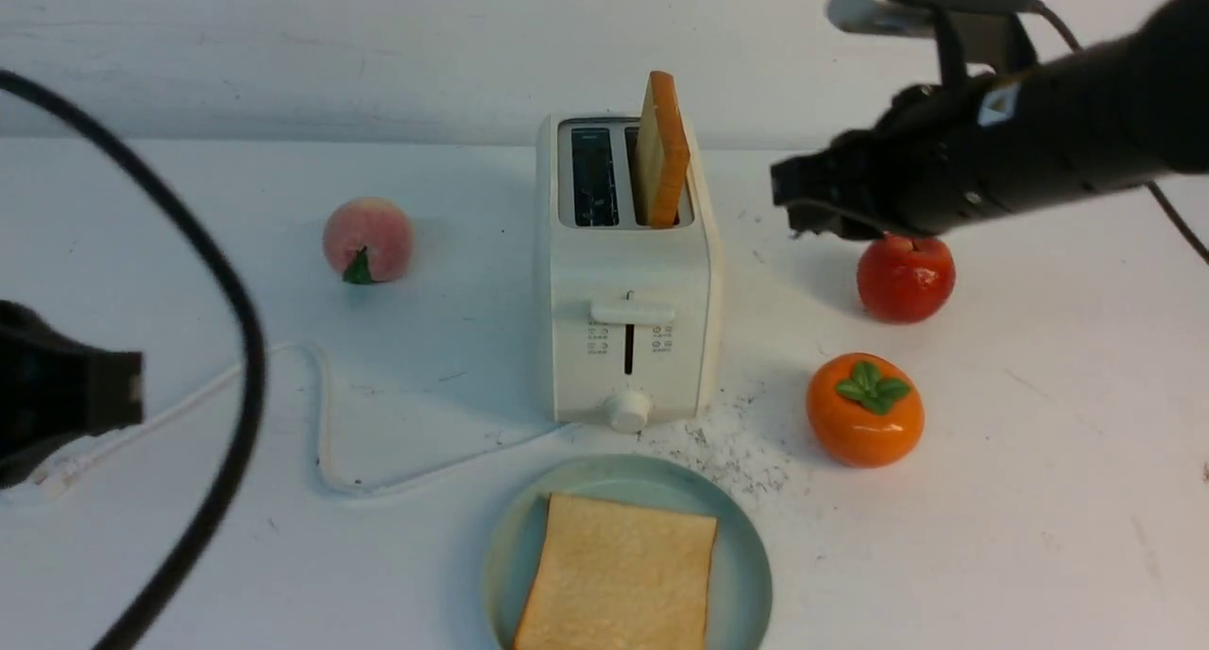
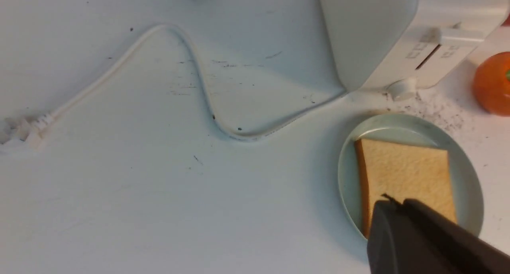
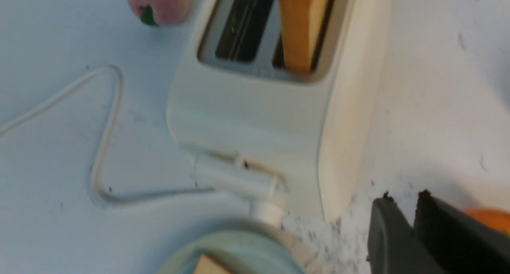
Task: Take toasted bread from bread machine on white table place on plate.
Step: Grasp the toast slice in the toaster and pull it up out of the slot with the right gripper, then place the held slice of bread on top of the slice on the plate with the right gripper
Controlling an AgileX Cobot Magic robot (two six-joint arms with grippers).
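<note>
The white bread machine [image 1: 628, 282] stands mid-table on the white table [image 1: 1039, 442]. One slice of toasted bread [image 1: 661, 149] stands upright in its right slot; the left slot is empty. It also shows in the right wrist view [image 3: 303, 27]. A second slice [image 1: 619, 574] lies flat on the plate [image 1: 746, 555] in front of the machine. My right gripper [image 1: 784, 201] hovers right of the machine at slot height, jaws slightly parted and empty [image 3: 404, 198]. My left gripper [image 1: 132, 390] is at the far left, shut and empty [image 2: 392, 202].
A peach [image 1: 368, 239] sits left of the machine. A red fruit [image 1: 905, 277] and an orange persimmon [image 1: 864, 409] sit on the right, under my right arm. The white cord [image 1: 321, 423] loops front left. A black cable [image 1: 236, 348] hangs at the left.
</note>
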